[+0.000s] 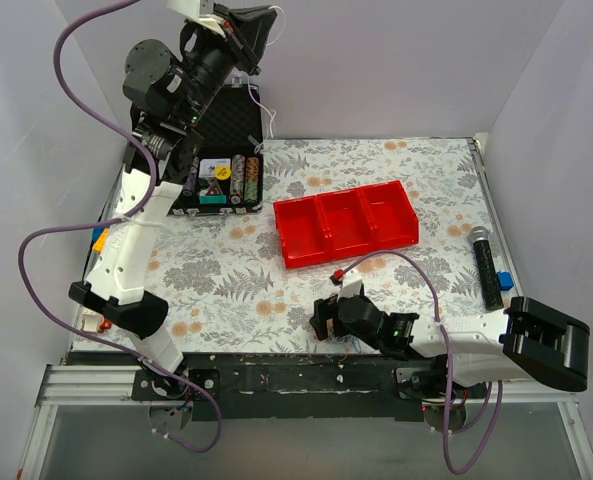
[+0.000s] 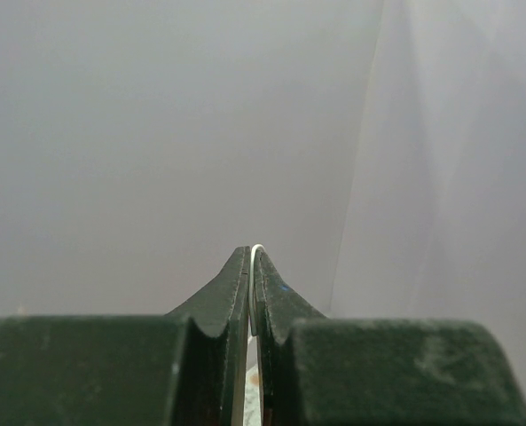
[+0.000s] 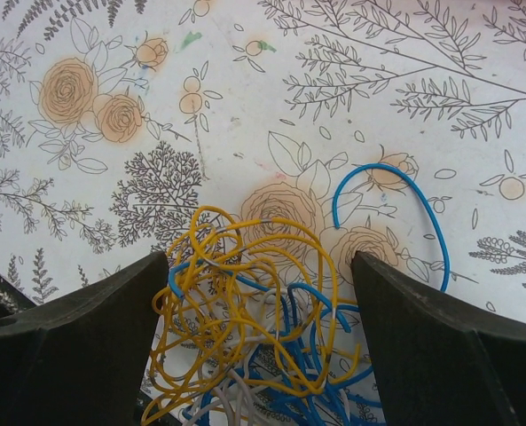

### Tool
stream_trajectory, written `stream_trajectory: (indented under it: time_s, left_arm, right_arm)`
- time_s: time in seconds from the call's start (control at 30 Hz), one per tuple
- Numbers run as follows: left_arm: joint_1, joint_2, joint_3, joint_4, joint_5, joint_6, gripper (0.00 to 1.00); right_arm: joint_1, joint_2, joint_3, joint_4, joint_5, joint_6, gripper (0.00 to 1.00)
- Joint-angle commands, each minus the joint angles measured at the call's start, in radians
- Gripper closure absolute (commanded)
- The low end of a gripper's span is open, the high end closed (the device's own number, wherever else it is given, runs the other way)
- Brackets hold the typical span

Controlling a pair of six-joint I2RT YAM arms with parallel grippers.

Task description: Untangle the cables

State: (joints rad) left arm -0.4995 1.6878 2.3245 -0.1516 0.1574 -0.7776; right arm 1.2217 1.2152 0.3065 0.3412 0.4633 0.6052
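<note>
Tangle of cables (image 3: 245,337) lies on the floral desk (image 1: 226,275) close to its near edge, roughly midway along it. In the overhead view it is almost wholly hidden beneath the right hand (image 1: 328,318). The right wrist view shows that hand's two fingers (image 3: 76,346) spread wide, one on either side of the heap. The bundle sits in the gap between them, and neither finger is clearly touching it.

Yellow-orange loops (image 3: 205,328) crowd the side by the left-of-frame finger, with blue strands knotted through them. A few white strands (image 3: 227,401) run out under the bottom of the frame. One blue loop (image 3: 378,165) arches free of the mass, past the fingertips, and curves back down beside the right-of-frame finger.

The left hand (image 1: 231,25) is raised high above the far left corner of the desk, well apart from the bundle. Its wrist view shows the fingers pressed together against the pale wall, with a thin white strand (image 2: 256,248) pinched at the tips. The overhead view shows a white thread hanging below that hand.

A red three-compartment tray (image 1: 286,245) sits near the middle of the desk. An open black case (image 1: 226,130) lies at the far left corner, and a dark microphone (image 1: 486,265) lies along the right edge.
</note>
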Motion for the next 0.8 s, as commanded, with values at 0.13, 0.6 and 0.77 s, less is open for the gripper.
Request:
stream_trajectory:
  time_s: [0.13, 0.6, 0.77]
  left_arm:
    - [-0.001, -0.019, -0.030, -0.039, 0.036, 0.014, 1.00]
    - [-0.001, -0.068, -0.181, -0.037, 0.041, 0.041, 1.00]
    - [-0.011, -0.063, -0.264, -0.034, 0.010, 0.077, 1.00]
  right_arm:
    - [0.007, -0.039, 0.046, -0.131, 0.049, -0.007, 0.07]
    - [0.006, -0.132, 0.026, -0.194, 0.094, -0.004, 0.07]
    - [0.006, -0.163, 0.002, -0.205, 0.115, 0.002, 0.07]
